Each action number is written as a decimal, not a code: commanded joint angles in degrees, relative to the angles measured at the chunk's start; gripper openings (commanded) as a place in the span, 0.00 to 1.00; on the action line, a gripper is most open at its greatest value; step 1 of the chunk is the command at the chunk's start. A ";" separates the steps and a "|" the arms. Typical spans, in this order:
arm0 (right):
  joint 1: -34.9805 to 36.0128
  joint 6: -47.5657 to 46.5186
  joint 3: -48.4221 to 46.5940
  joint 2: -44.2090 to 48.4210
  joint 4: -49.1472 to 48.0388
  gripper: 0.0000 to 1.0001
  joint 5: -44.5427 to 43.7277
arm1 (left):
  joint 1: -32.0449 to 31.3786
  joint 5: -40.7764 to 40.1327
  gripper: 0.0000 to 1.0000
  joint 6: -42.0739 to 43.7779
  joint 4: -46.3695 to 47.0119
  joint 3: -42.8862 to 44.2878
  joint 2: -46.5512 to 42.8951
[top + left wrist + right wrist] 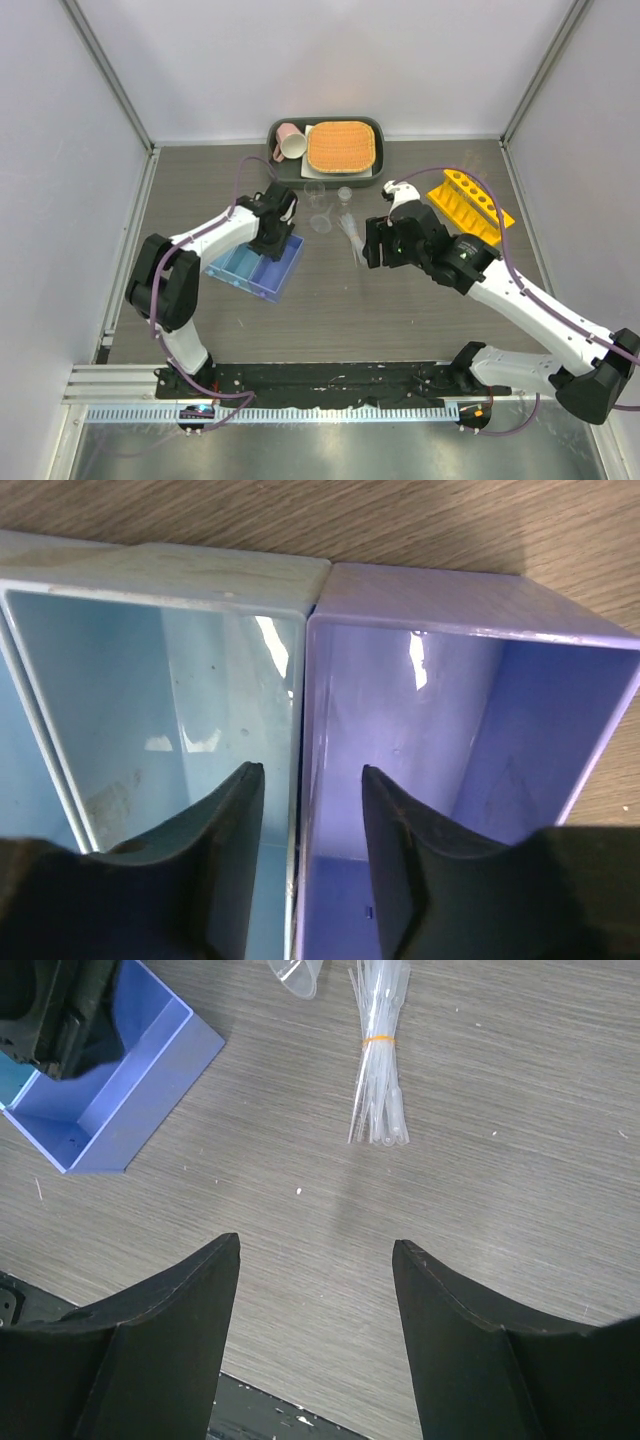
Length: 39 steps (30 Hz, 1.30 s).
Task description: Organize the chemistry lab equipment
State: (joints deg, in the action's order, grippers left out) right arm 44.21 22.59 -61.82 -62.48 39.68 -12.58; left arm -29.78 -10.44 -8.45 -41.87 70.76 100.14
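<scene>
The blue three-compartment tray (262,272) lies left of centre. My left gripper (277,233) is open, low inside the tray. In the left wrist view it (312,770) straddles the wall (303,690) between a light blue and a violet compartment without pinching it. My right gripper (374,246) is open and empty above bare table (316,1242). A banded bundle of clear pipettes (351,236) lies ahead of it in the right wrist view (378,1090). A clear funnel (322,221), two small beakers (315,189) and the yellow holed rack (468,203) stand further back.
A dark tray with the orange woven mat (342,146) and the pink mug (290,141) sits at the back centre. White walls close the left, right and back sides. The tray's violet end (120,1090) shows at the upper left of the right wrist view.
</scene>
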 commanded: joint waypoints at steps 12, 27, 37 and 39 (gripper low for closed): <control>0.44 -1.40 -14.72 -8.60 3.12 0.74 -6.83 | -0.54 3.32 0.71 -5.34 -6.38 0.08 -15.22; -13.79 -2.72 -40.00 -39.37 1.09 0.79 2.21 | -0.54 13.51 1.00 -18.36 -7.88 -8.35 -49.32; -14.85 -4.31 -59.28 -59.07 8.92 0.86 4.49 | -0.63 7.20 1.00 -20.21 -6.21 -17.32 -61.72; -14.85 -4.31 -61.04 -61.61 9.45 0.86 4.14 | -0.54 7.01 1.00 -20.82 -5.60 -17.94 -63.65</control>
State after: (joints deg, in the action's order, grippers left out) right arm 29.08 19.27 -117.91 -121.95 46.04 -9.61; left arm -30.20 -0.51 -28.34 -49.15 53.82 39.09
